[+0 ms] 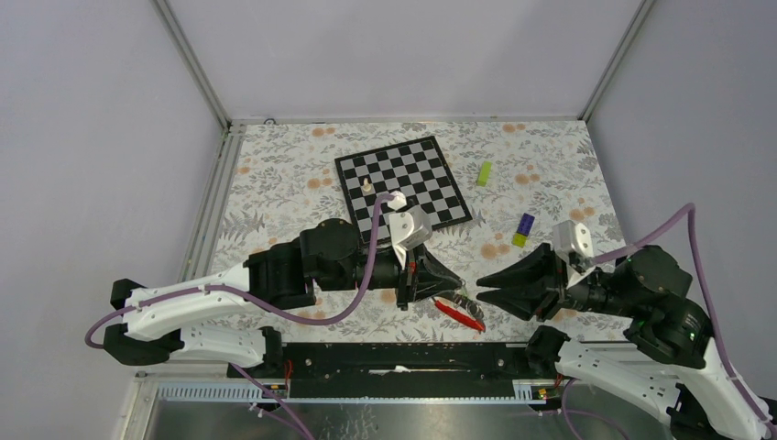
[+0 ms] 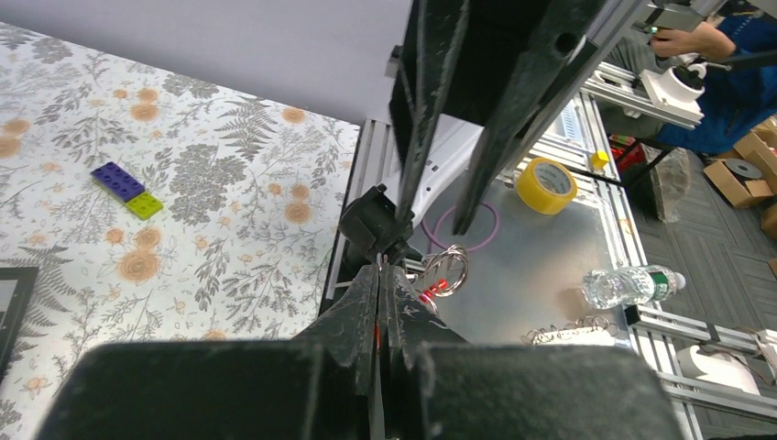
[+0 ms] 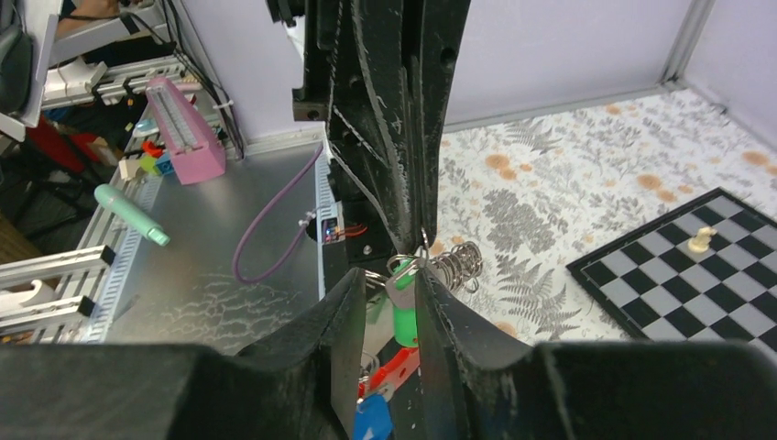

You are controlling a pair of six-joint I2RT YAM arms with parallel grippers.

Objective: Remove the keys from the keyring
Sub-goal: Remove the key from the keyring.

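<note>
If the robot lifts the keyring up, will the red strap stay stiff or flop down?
Probably floppy: the red strap already bends in a soft curve. The keys would likely swing about, since they seem to dangle loosely from the thin keyring.

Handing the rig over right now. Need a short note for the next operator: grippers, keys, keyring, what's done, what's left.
Grippers: the left gripper is shut, pinching the keyring beside its ring. The right gripper meets it tip to tip, jaws narrowly apart just short of the green-headed key; it grips nothing.
Things: the blue-headed key and the red strap sit just below the green one, all bunched between the two grippers near the table's front edge.
Done: keyring held; no key seen lying apart.
Left: work each key off the ring.
</note>
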